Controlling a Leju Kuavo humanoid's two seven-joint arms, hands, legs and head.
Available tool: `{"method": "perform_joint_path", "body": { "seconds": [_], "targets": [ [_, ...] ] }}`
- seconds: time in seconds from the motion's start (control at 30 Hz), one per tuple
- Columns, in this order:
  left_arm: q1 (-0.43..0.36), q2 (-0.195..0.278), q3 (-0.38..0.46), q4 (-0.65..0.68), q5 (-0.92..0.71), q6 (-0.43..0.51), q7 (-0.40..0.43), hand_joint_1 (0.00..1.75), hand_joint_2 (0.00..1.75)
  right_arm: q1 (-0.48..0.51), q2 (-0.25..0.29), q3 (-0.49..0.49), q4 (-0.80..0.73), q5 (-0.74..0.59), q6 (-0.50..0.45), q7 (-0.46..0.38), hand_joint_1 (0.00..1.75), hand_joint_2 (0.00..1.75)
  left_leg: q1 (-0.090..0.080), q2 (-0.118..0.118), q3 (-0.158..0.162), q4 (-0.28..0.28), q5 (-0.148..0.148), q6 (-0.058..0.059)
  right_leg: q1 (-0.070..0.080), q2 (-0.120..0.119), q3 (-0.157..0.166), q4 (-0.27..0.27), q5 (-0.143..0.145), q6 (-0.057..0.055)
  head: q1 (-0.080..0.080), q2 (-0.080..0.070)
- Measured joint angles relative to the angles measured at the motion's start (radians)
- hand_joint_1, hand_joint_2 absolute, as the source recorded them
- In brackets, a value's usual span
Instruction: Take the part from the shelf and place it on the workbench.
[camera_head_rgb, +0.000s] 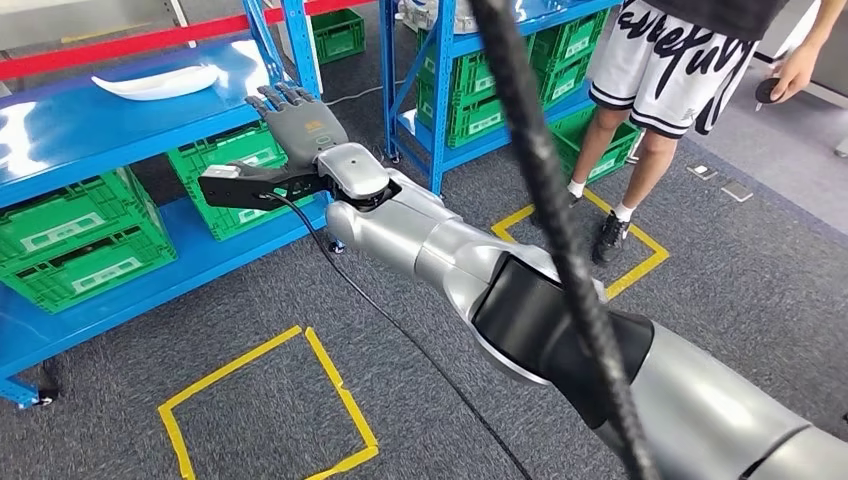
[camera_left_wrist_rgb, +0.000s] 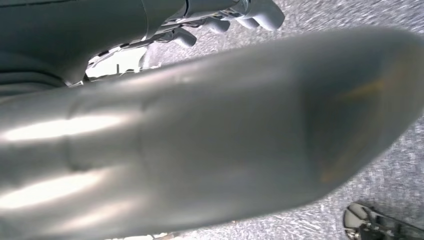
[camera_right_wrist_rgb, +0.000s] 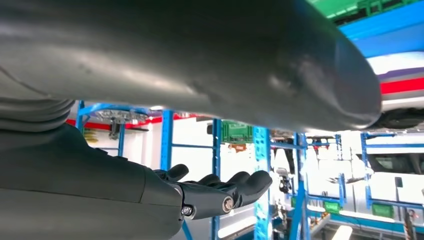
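The robot's right hand (camera_head_rgb: 298, 125), fingers apart and empty, reaches toward the white curved part (camera_head_rgb: 155, 82) on the blue shelf (camera_head_rgb: 60, 125); next it likely must extend farther and grasp it.

Green crates (camera_head_rgb: 70, 240) under shelving, person (camera_head_rgb: 660, 90) near yellow floor tape (camera_head_rgb: 270, 400)

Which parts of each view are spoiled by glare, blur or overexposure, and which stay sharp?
Head view: glare whitens the blue shelf top beside the white part; a thick black cable crosses close and soft; the right hand is sharp. Left wrist view: a blurred grey thumb with bright streaks, carpet smeared. Right wrist view: background blown out white, fingers dark but clear.
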Motion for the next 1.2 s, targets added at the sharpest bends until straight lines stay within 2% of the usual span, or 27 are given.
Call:
{"method": "perform_joint_path", "body": {
  "seconds": [0.07, 0.1, 0.13, 0.17, 0.23, 0.27, 0.3, 0.37, 0.43, 0.5, 0.6, 0.63, 0.67, 0.7, 0.73, 0.77, 0.8, 0.83, 0.87, 0.9, 0.97, 1.0, 1.03, 1.1, 1.13, 1.17, 1.2],
  "targets": [
    [0.000, 0.000, 0.000, 0.000, 0.000, 0.000, -0.001, 0.00, 0.00, 0.004, 0.000, 0.000, 0.000, 0.000, 0.000, 0.000, 0.00, 0.00, -0.002, 0.001, 0.005, 0.000, -0.007, 0.010, 0.001, -0.007, -0.081, 0.140, -0.049, 0.003, 0.003, 0.000],
    [0.000, 0.000, 0.000, 0.000, 0.000, 0.000, -0.001, 0.00, 0.00, 0.008, 0.000, 0.000, 0.000, 0.000, 0.000, 0.000, 0.00, 0.00, -0.004, 0.001, 0.009, 0.000, -0.011, 0.013, 0.001, -0.008, -0.123, 0.204, -0.063, 0.002, 0.004, 0.000],
    [0.001, 0.000, 0.000, 0.000, 0.000, 0.000, -0.001, 0.00, 0.00, 0.014, -0.001, 0.000, 0.001, 0.000, -0.001, -0.001, 0.00, 0.00, -0.007, 0.001, 0.015, 0.000, -0.016, 0.016, 0.003, -0.009, -0.151, 0.235, -0.058, -0.001, 0.004, 0.000],
    [0.003, 0.000, 0.000, 0.000, -0.001, 0.000, 0.000, 0.00, 0.00, 0.019, -0.002, 0.000, 0.001, 0.000, -0.002, -0.001, 0.00, 0.00, -0.011, 0.000, 0.022, 0.000, -0.021, 0.017, 0.005, -0.009, -0.157, 0.225, -0.031, -0.007, 0.004, 0.000],
    [0.005, -0.001, 0.000, 0.000, -0.001, 0.000, 0.000, 0.00, 0.00, 0.023, -0.004, 0.000, 0.001, 0.000, -0.009, -0.004, 0.00, 0.00, -0.019, -0.002, 0.040, -0.001, -0.034, 0.018, 0.017, -0.010, -0.115, 0.094, 0.063, -0.031, 0.006, 0.000],
    [0.006, -0.004, 0.000, 0.001, -0.001, 0.000, 0.001, 0.00, 0.00, 0.024, -0.004, 0.000, 0.001, 0.000, -0.013, -0.006, 0.00, 0.00, -0.022, -0.001, 0.047, -0.001, -0.040, 0.017, 0.023, -0.012, -0.085, 0.025, 0.095, -0.047, 0.002, 0.000],
    [0.006, -0.005, 0.000, 0.002, -0.001, 0.000, 0.001, 0.00, 0.00, 0.024, -0.005, 0.000, 0.001, 0.001, -0.017, -0.008, 0.00, 0.00, -0.022, 0.000, 0.050, -0.002, -0.044, 0.014, 0.029, -0.014, -0.062, -0.029, 0.113, -0.059, -0.002, 0.000],
    [0.005, -0.008, 0.000, 0.002, -0.002, 0.000, 0.000, 0.00, 0.00, 0.027, -0.005, 0.000, 0.001, 0.003, -0.020, -0.009, 0.00, 0.00, -0.018, 0.003, 0.052, -0.005, -0.050, 0.005, 0.038, -0.015, -0.044, -0.061, 0.110, -0.071, -0.008, 0.000],
    [0.004, -0.008, 0.000, 0.002, -0.005, 0.000, 0.000, 0.00, 0.00, 0.030, -0.007, 0.000, 0.001, 0.005, -0.021, -0.010, 0.00, 0.00, -0.016, 0.005, 0.058, -0.009, -0.055, -0.005, 0.036, -0.012, -0.032, -0.079, 0.109, -0.070, -0.006, 0.000],
    [0.004, -0.010, 0.000, 0.002, -0.009, 0.000, 0.002, 0.00, 0.00, 0.031, -0.010, 0.000, 0.000, 0.007, -0.022, -0.012, 0.00, 0.00, -0.017, 0.003, 0.040, 0.032, -0.073, -0.016, 0.025, -0.012, -0.009, -0.100, 0.108, -0.070, -0.006, 0.000],
    [0.003, -0.010, 0.000, 0.002, -0.013, 0.000, 0.004, 0.00, 0.00, 0.041, -0.009, 0.001, -0.001, 0.010, -0.020, -0.016, 0.00, 0.00, -0.008, 0.000, -0.069, 0.213, -0.130, -0.037, 0.013, -0.012, 0.017, -0.107, 0.091, -0.065, -0.008, 0.000],
    [0.004, -0.009, 0.000, 0.002, -0.014, 0.000, 0.005, 0.00, 0.00, 0.046, -0.009, 0.001, -0.001, 0.011, -0.019, -0.017, 0.00, 0.00, -0.004, 0.000, -0.101, 0.254, -0.132, -0.043, 0.009, -0.011, 0.025, -0.105, 0.083, -0.061, -0.008, 0.000],
    [0.004, -0.009, 0.000, 0.002, -0.015, 0.000, 0.006, 0.00, 0.00, 0.051, -0.010, 0.001, 0.000, 0.011, -0.018, -0.018, 0.00, 0.00, 0.000, 0.000, -0.115, 0.259, -0.112, -0.049, 0.005, -0.010, 0.034, -0.103, 0.074, -0.056, -0.008, 0.000],
    [0.005, -0.008, 0.000, 0.002, -0.016, 0.000, 0.007, 0.00, 0.00, 0.055, -0.011, 0.001, 0.000, 0.012, -0.017, -0.019, 0.00, 0.00, 0.004, 0.000, -0.109, 0.223, -0.072, -0.055, 0.000, -0.009, 0.043, -0.098, 0.063, -0.050, -0.008, 0.000],
    [0.004, -0.008, -0.001, 0.002, -0.017, 0.000, 0.007, 0.00, 0.00, 0.056, -0.012, 0.001, 0.000, 0.012, -0.017, -0.020, 0.00, 0.00, 0.009, 0.001, -0.088, 0.159, -0.023, -0.061, -0.006, -0.008, 0.052, -0.092, 0.052, -0.043, -0.008, 0.000],
    [0.004, -0.010, -0.001, 0.003, -0.018, 0.000, 0.008, 0.00, 0.00, 0.056, -0.012, 0.001, -0.001, 0.012, -0.017, -0.021, 0.00, 0.00, 0.011, 0.001, -0.063, 0.097, 0.011, -0.068, -0.008, -0.007, 0.058, -0.085, 0.039, -0.035, -0.010, 0.000],
    [0.003, -0.010, -0.001, 0.003, -0.019, 0.000, 0.008, 0.00, 0.00, 0.055, -0.013, 0.001, -0.001, 0.012, -0.016, -0.023, 0.00, 0.00, 0.013, 0.000, -0.041, 0.046, 0.030, -0.066, -0.009, -0.006, 0.059, -0.079, 0.029, -0.026, -0.015, 0.000],
    [0.001, -0.011, -0.001, 0.004, -0.020, 0.000, 0.008, 0.00, 0.00, 0.054, -0.014, 0.001, -0.001, 0.012, -0.016, -0.024, 0.00, 0.00, 0.014, -0.001, -0.029, 0.019, 0.031, -0.060, -0.007, -0.004, 0.059, -0.075, 0.022, -0.018, -0.016, 0.000],
    [0.000, -0.012, -0.001, 0.005, -0.021, -0.001, 0.009, 0.00, 0.00, 0.054, -0.015, 0.001, -0.001, 0.013, -0.016, -0.024, 0.00, 0.00, 0.012, -0.002, -0.025, 0.013, 0.019, -0.050, -0.004, -0.002, 0.059, -0.073, 0.019, -0.012, -0.017, 0.000],
    [-0.001, -0.012, -0.002, 0.005, -0.023, -0.001, 0.010, 0.00, 0.00, 0.054, -0.017, 0.001, -0.001, 0.013, -0.015, -0.025, 0.00, 0.00, 0.013, -0.003, -0.023, 0.011, 0.014, -0.034, -0.003, -0.001, 0.061, -0.073, 0.018, -0.007, -0.017, 0.000],
    [-0.001, -0.012, -0.002, 0.004, -0.026, -0.001, 0.012, 0.00, 0.00, 0.053, -0.022, 0.002, -0.001, 0.014, -0.015, -0.025, 0.00, 0.00, 0.013, -0.004, -0.015, 0.011, 0.005, -0.015, -0.004, -0.003, 0.055, -0.054, 0.016, -0.001, -0.010, 0.000],
    [-0.001, -0.012, -0.002, 0.004, -0.027, -0.001, 0.012, 0.00, 0.00, 0.052, -0.024, 0.002, -0.001, 0.014, -0.016, -0.024, 0.00, 0.00, 0.013, -0.004, -0.009, 0.010, 0.001, -0.008, -0.005, -0.006, 0.035, -0.019, 0.008, 0.002, -0.007, 0.000],
    [-0.002, -0.012, -0.002, 0.004, -0.028, -0.001, 0.012, 0.00, 0.00, 0.051, -0.025, 0.002, -0.001, 0.014, -0.016, -0.024, 0.00, 0.00, 0.012, -0.005, -0.004, 0.009, -0.004, -0.003, -0.005, -0.009, 0.001, 0.037, -0.006, 0.004, -0.005, 0.000],
    [-0.004, -0.012, -0.002, 0.004, -0.029, -0.001, 0.012, 0.00, 0.00, 0.054, -0.027, 0.002, -0.001, 0.015, -0.016, -0.024, 0.00, 0.00, 0.007, -0.005, 0.007, 0.009, -0.016, 0.005, -0.002, -0.012, -0.093, 0.174, -0.049, 0.004, -0.003, 0.000],
    [-0.004, -0.012, -0.002, 0.004, -0.029, -0.001, 0.012, 0.00, 0.00, 0.058, -0.029, 0.002, -0.001, 0.015, -0.016, -0.023, 0.00, 0.00, 0.003, -0.006, 0.015, 0.009, -0.024, 0.007, 0.001, -0.012, -0.132, 0.220, -0.060, 0.000, -0.002, 0.000],
    [-0.004, -0.012, -0.002, 0.004, -0.029, -0.001, 0.012, 0.00, 0.00, 0.063, -0.031, 0.002, -0.001, 0.015, -0.015, -0.022, 0.00, 0.00, -0.002, -0.007, 0.026, 0.009, -0.032, 0.010, 0.005, -0.012, -0.155, 0.231, -0.051, -0.006, -0.002, 0.000],
    [-0.004, -0.012, -0.002, 0.005, -0.029, -0.001, 0.012, 0.00, 0.00, 0.066, -0.033, 0.002, -0.001, 0.015, -0.015, -0.021, 0.00, 0.00, -0.007, -0.008, 0.038, 0.009, -0.041, 0.011, 0.010, -0.012, -0.158, 0.203, -0.020, -0.017, -0.001, 0.000]
  ]
}}
